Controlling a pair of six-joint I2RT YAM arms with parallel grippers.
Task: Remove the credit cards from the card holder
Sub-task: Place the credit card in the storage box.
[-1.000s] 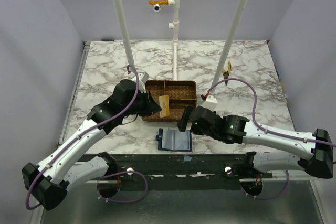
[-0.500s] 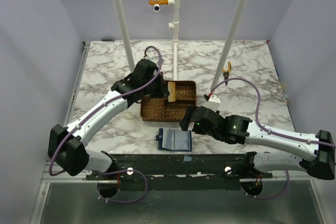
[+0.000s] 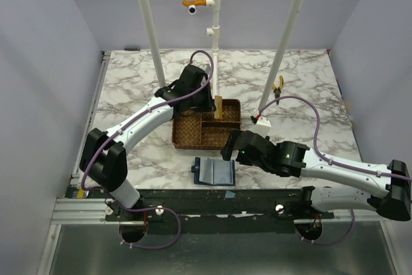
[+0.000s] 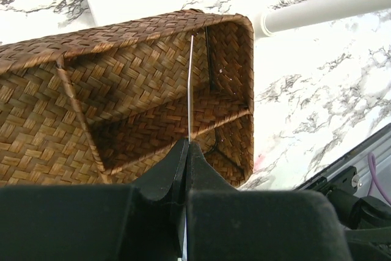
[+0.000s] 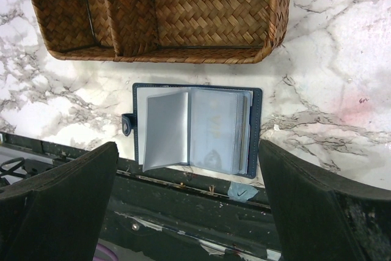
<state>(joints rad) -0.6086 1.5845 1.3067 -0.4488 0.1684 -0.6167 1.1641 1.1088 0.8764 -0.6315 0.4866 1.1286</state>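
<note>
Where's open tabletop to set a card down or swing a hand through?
Free: the marble table far-left, between its left edge and the left arm; and far-right, beyond the pliers and right pole. Crowded: the wicker tray, where the left gripper holds a credit card, and the strip between it and the open card holder, under the right gripper.

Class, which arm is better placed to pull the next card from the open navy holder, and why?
Right. The right gripper is open, facing the card holder; the left gripper is shut on a gold card over the wicker tray.
</note>
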